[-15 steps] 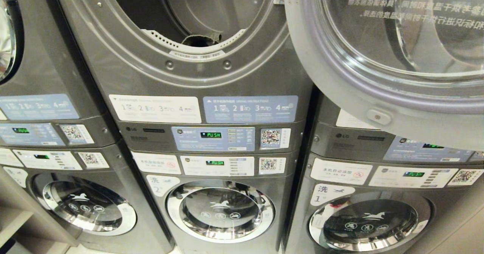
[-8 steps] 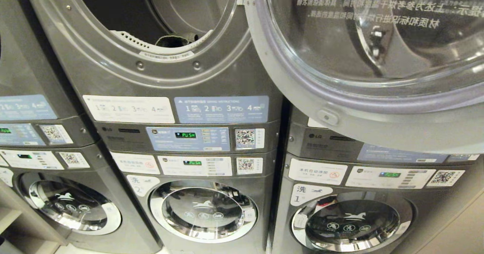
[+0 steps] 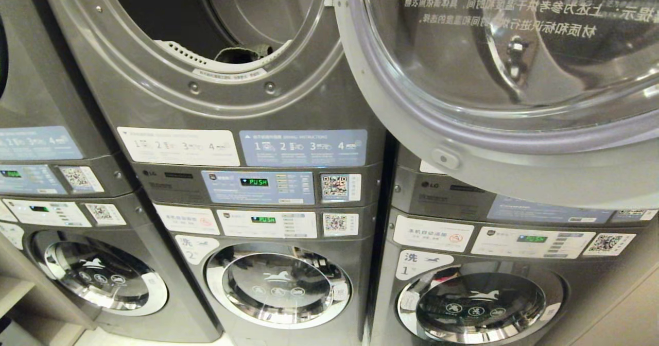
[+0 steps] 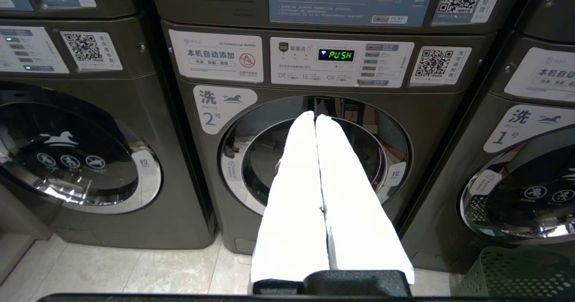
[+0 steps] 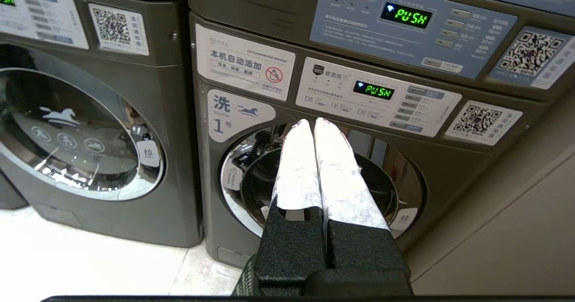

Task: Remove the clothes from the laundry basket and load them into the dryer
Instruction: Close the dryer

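Observation:
The dryer (image 3: 206, 21) stands open at the top of the head view, its round glass door (image 3: 489, 78) swung out to the right. A dark piece of cloth (image 3: 242, 53) lies at the drum's front lip. A corner of the green laundry basket (image 4: 521, 273) shows on the floor before washer 1; its mesh edge (image 5: 245, 284) also peeks out under my right wrist. No clothes show in it. My left gripper (image 4: 314, 115) is shut and empty, pointing at washer 2. My right gripper (image 5: 313, 123) is shut and empty, pointing at washer 1. Neither arm is in the head view.
Below the dryers sit closed washers, number 2 (image 3: 278, 284) and number 1 (image 3: 476, 305), with another stack (image 3: 98, 279) to the left. A beige wall (image 5: 516, 239) bounds the right side. A low shelf (image 3: 15, 294) juts in at the lower left. The floor (image 4: 112, 270) is pale tile.
The whole head view has slid left and a little up, so the camera moved. The machines and the open door keep their places.

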Robot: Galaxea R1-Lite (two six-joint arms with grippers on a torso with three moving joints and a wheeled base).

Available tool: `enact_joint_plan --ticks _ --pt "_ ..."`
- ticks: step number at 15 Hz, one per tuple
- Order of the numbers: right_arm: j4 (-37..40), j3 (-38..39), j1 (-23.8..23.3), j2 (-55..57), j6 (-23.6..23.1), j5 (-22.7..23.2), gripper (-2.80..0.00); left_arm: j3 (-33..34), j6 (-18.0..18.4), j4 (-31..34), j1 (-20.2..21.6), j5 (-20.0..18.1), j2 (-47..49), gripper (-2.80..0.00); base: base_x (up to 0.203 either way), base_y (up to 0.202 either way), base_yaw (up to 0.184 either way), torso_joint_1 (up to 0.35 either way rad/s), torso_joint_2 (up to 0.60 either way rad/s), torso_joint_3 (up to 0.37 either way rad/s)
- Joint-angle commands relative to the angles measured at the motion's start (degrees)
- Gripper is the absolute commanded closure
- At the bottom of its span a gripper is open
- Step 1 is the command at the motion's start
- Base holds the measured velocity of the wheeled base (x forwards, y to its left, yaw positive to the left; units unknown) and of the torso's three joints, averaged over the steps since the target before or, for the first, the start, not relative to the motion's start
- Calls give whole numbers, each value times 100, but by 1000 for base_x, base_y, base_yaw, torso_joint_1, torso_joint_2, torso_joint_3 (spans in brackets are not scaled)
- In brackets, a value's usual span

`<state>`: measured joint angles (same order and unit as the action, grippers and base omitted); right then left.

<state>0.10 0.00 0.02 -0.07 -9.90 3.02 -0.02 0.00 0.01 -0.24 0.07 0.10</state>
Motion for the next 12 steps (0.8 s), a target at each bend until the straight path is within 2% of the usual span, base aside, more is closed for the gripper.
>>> enact_joint_plan --ticks 1,2,12 --pt "-4 0 -2 7 -160 36 0 -6 0 -1 -2 2 -1 0 0 0 0 0 0 0" --pt "-10 0 -2 7 -281 50 0 -6 0 -1 -2 1 -1 0 0 0 0 0 0 0" --pt "-1 0 -2 7 -232 41 0 -6 0 -1 -2 1 -1 0 0 0 0 0 0 0"
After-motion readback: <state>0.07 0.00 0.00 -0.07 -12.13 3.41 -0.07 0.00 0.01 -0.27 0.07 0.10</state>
